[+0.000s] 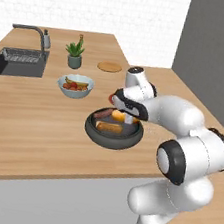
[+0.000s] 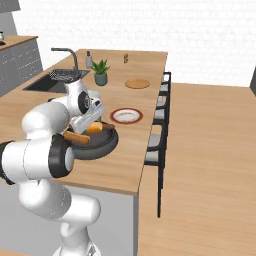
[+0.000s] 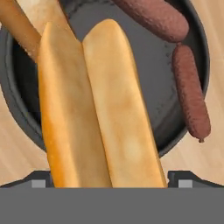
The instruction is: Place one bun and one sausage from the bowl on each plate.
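Note:
My gripper (image 3: 112, 179) hangs over the dark bowl (image 3: 13, 100), shut on a golden split-top bun (image 3: 100, 109) that stands between its fingers, just above the bowl's floor. A second, browner bun (image 3: 17, 26) lies in the bowl at the upper left. Two reddish-brown sausages (image 3: 190, 92) lie along the bowl's right side. From the base, the gripper (image 1: 128, 117) reaches down into the bowl (image 1: 93, 131) at the counter's front. The red-rimmed plate (image 2: 126, 116) sits just beyond the bowl. The wooden plate (image 2: 137, 83) lies farther back.
A pale fruit bowl (image 1: 75, 86) stands left of and behind the dark bowl. A potted plant (image 1: 75, 53) and a sink (image 1: 20, 63) with a faucet are at the back left. Dark stools (image 2: 162, 100) line the counter's right edge.

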Motion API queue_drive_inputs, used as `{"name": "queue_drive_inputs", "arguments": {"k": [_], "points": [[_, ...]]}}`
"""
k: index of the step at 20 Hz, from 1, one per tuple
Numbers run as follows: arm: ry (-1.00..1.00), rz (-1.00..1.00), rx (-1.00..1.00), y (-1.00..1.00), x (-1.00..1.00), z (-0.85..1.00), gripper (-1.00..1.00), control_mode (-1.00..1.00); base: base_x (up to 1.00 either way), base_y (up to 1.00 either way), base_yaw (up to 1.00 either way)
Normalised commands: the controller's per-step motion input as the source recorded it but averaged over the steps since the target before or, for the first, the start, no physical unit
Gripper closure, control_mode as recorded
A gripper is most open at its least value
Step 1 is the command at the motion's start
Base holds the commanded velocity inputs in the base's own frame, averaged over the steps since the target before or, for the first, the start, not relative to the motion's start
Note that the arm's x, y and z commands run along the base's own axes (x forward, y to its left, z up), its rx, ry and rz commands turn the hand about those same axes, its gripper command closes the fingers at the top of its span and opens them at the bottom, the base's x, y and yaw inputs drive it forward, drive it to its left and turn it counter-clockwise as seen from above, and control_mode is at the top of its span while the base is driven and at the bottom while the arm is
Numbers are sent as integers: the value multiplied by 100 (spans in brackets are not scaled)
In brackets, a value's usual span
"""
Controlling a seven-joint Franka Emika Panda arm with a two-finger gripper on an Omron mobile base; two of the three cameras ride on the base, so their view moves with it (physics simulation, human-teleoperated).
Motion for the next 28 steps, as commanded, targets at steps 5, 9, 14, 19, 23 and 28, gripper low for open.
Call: {"name": "queue_drive_inputs", "arguments": {"k": [5, 9, 14, 19, 23, 28], "points": [[0, -18, 14, -2, -100, 93, 100, -100, 0, 0, 0], [0, -18, 15, -9, -100, 65, 100, -100, 0, 0, 0], [0, -19, 15, -5, -100, 27, 100, -100, 0, 0, 0], [0, -19, 13, -3, -83, 2, 100, -100, 0, 0, 0], [0, 0, 0, 0, 0, 0, 100, 100, -93, -38, -15], [0, 0, 0, 0, 0, 0, 100, 100, -15, -99, 3]]}}
